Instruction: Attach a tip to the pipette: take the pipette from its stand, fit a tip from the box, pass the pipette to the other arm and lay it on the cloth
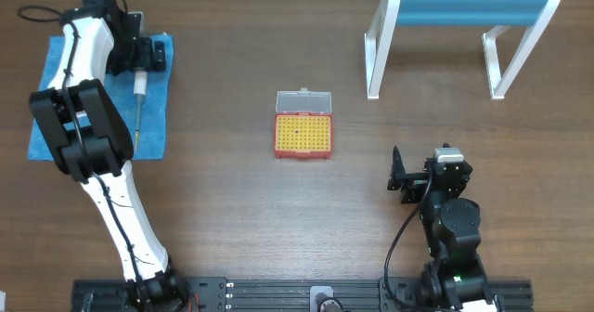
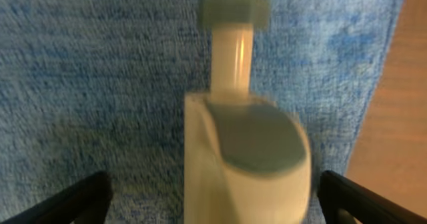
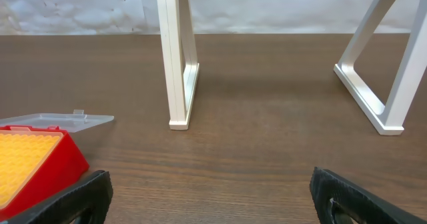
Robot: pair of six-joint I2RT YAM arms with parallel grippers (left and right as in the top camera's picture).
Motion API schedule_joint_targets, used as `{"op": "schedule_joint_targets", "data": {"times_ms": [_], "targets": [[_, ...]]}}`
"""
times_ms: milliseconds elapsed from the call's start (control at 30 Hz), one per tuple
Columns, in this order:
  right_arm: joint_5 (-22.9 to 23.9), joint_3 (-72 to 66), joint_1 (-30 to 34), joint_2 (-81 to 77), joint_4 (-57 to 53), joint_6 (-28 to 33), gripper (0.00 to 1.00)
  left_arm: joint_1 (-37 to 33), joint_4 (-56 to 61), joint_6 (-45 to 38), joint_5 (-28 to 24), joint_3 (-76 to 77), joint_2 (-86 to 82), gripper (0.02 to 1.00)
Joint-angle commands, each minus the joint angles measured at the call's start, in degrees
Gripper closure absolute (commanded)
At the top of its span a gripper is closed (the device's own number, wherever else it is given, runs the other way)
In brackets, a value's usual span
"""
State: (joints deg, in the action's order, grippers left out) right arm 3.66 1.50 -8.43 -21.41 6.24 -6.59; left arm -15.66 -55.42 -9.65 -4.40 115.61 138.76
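Pipette (image 1: pixel 137 97) flat on blue cloth (image 1: pixel 156 117); tip box (image 1: pixel 303 134) open.

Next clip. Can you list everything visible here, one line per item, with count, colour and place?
pipette: one, white and grey, lying on the cloth
cloth: one, blue, far left of the table
tip box: one, red with yellow tips, clear lid open, table centre
stand: one, white legs with blue bar, far right
table: one, dark brown wood
left tool: one, black, open, either side of the pipette without touching it
right tool: one, black, open, near the right arm's base, facing the stand
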Motion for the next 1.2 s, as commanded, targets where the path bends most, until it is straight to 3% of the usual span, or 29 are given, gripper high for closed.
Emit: {"op": "schedule_joint_targets", "data": {"times_ms": [33, 100, 167, 200, 233, 367, 467, 600, 733, 867, 933, 1067, 1200], "targets": [[-0.7, -0.5, -0.2, 0.3, 0.0, 0.2, 0.027, 0.7, -5.1, -0.1, -0.7, 6.3, -3.5, 0.020], [-0.7, -0.5, -0.2, 0.3, 0.0, 0.2, 0.027, 1.8, -9.7, -0.4, 0.7, 12.6, -6.4, 0.020], [-0.7, -0.5, -0.2, 0.3, 0.0, 0.2, 0.027, 4.1, -19.6, -4.4, 6.2, 21.6, -10.8, 0.020], [-0.7, -0.5, -0.2, 0.3, 0.0, 0.2, 0.027, 4.6, -20.5, -3.3, 5.4, 22.0, -13.9, 0.020], [-0.7, -0.5, -0.2, 0.3, 0.0, 0.2, 0.027, 5.4, -21.1, -2.6, 1.0, 21.9, -19.4, 0.020], [-0.7, -0.5, -0.2, 0.3, 0.0, 0.2, 0.027, 7.1, -20.3, -2.6, -3.4, 20.3, -39.2, 0.020], [-0.7, -0.5, -0.2, 0.3, 0.0, 0.2, 0.027, 7.1, -15.6, -2.9, -3.6, 6.0, -56.3, 0.020], [-0.7, -0.5, -0.2, 0.3, 0.0, 0.2, 0.027, 7.1, -0.5, -2.8, -3.1, -33.2, -90.6, 0.020], [-0.7, -0.5, -0.2, 0.3, 0.0, 0.2, 0.025, 7.1, -2.6, -2.8, -3.1, -48.7, -107.2, 0.020], [-0.7, -0.5, -0.2, 0.3, 0.0, 0.2, 0.027, 7.1, -2.6, -2.8, -2.3, -49.7, -109.6, 0.020], [-0.7, -0.5, -0.2, 0.3, 0.0, 0.2, 0.027, 8.6, 6.0, -2.8, -2.3, -55.6, -111.7, 0.020], [-0.7, -0.5, -0.2, 0.3, 0.0, 0.2, 0.027, 14.7, 45.7, -2.8, -2.3, -86.3, -124.3, 0.020], [-0.7, -0.5, -0.2, 0.3, 0.0, 0.2, 0.027, 15.5, 64.9, -2.8, -2.3, -104.5, -127.4, 0.020]]}}
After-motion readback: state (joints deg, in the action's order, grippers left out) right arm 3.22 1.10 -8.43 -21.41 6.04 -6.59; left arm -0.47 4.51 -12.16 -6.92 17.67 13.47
